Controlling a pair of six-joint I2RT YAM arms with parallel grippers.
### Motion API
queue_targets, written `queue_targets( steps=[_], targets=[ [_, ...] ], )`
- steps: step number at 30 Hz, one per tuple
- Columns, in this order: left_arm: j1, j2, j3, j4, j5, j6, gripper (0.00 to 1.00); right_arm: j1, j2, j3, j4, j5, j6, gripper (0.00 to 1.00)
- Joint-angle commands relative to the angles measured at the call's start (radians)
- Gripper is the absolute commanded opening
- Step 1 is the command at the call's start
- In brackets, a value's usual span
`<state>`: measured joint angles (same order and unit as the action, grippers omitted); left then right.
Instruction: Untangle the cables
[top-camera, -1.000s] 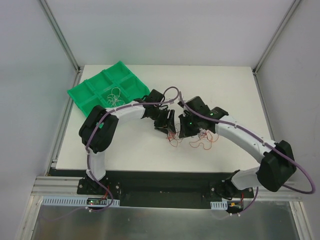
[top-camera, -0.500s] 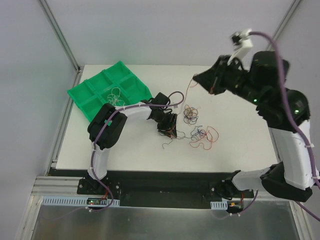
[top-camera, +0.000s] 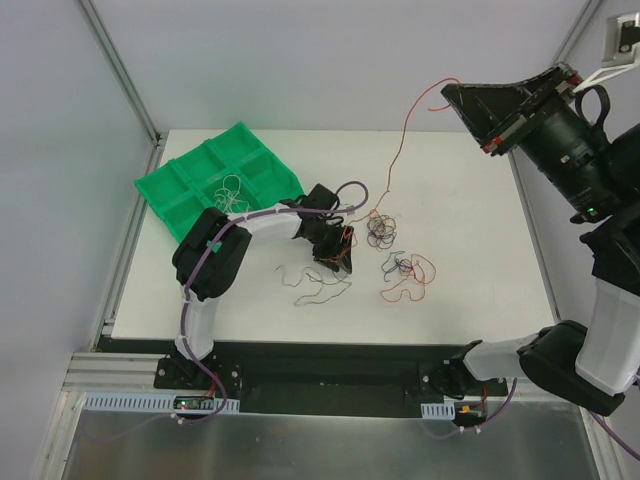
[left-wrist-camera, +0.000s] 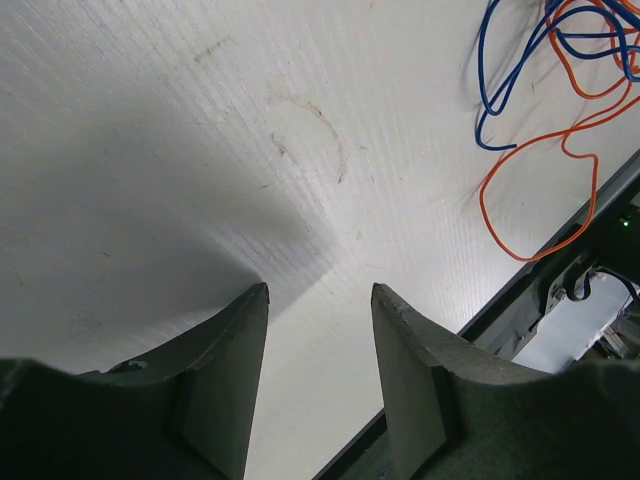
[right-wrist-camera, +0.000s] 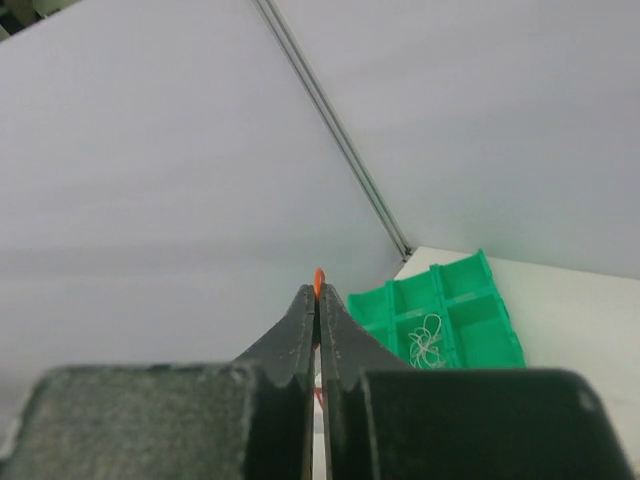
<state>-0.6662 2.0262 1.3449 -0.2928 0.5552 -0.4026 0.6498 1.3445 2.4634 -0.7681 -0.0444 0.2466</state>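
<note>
My left gripper (left-wrist-camera: 318, 300) sat low at centre, jaws apart and empty, beside the cables (top-camera: 381, 231), likely to anchor them, while at 1 o'clock my right gripper (right-wrist-camera: 318, 298) hung high, clamped on one red wire (top-camera: 399, 158) to lift it free.

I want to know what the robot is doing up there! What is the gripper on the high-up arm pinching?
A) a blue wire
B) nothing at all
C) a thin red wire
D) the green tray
C: the right gripper is shut on a thin red wire, which hangs from its tip down to the clump of cables on the table.
</note>
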Motion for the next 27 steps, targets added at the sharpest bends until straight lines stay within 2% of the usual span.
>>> queue_targets(
  steps=[1, 6, 8, 12, 15, 20, 22, 27],
  targets=[
    [0.016, -0.046, -0.007, -0.026, -0.025, 0.031, 0.46, -0.006, -0.018, 0.037, 0.124, 0.008, 0.042, 0.0],
    [0.059, -0.084, 0.008, -0.028, 0.009, 0.015, 0.46, -0.007, -0.06, -0.078, 0.095, 0.034, 0.014, 0.0],
    [0.082, -0.133, 0.014, -0.025, 0.029, 0.011, 0.47, -0.006, -0.074, -0.128, 0.087, 0.032, 0.023, 0.0],
    [0.094, -0.28, 0.011, 0.006, 0.054, 0.065, 0.53, -0.007, -0.073, -0.13, 0.056, 0.038, 0.014, 0.0],
    [0.094, -0.415, -0.081, 0.153, 0.08, 0.064, 0.55, -0.006, -0.074, -0.129, 0.05, 0.038, 0.013, 0.0],
    [0.062, -0.598, -0.315, 0.544, 0.117, 0.002, 0.62, -0.007, -0.068, -0.12, 0.05, 0.038, 0.022, 0.0],
    [0.044, -0.615, -0.383, 0.668, 0.123, -0.031, 0.64, -0.006, -0.064, -0.118, 0.058, 0.038, 0.031, 0.0],
    [-0.01, -0.604, -0.429, 0.814, 0.129, -0.053, 0.67, -0.007, -0.048, -0.119, 0.079, 0.081, 0.052, 0.0]
  ],
)
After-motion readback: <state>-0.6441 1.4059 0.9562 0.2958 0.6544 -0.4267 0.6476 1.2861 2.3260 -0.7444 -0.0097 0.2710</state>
